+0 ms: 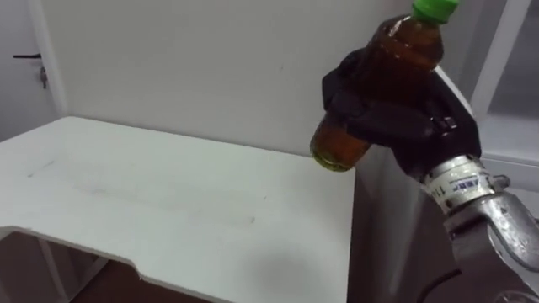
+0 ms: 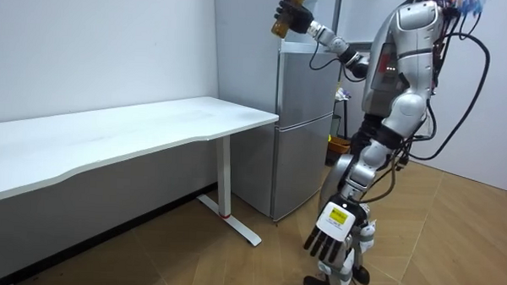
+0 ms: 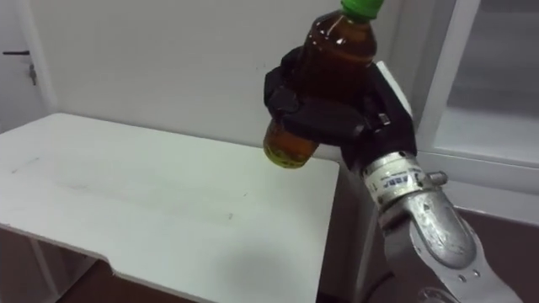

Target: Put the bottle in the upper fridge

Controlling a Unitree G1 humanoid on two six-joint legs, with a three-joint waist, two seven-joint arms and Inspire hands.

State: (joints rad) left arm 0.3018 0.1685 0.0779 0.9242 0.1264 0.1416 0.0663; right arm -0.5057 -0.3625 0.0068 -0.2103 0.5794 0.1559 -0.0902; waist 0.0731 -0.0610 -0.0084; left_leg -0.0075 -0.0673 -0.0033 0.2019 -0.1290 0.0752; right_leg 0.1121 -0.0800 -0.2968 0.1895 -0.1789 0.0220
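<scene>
Bottle held high by the fridge: I have my right hand (image 1: 404, 118) wrapped round the middle of the bottle (image 1: 408, 46), fingers curled tight across its belly of amber liquid. It rides level with the open upper compartment of the fridge (image 2: 300, 136), off the corner nearest the white table (image 1: 168, 202). The bottle's long axis runs on a slant, green cap up and tipped toward the fridge, base down and toward the table; my fingers cross that axis rather than run along it. Both fridge doors below that compartment look shut from the room view, and the bottle sits higher than both. My left hand (image 2: 328, 238) hangs empty with straight fingers, low before the fridge's lower door, and I judge it not needed for opening the upper compartment, which is already open
</scene>
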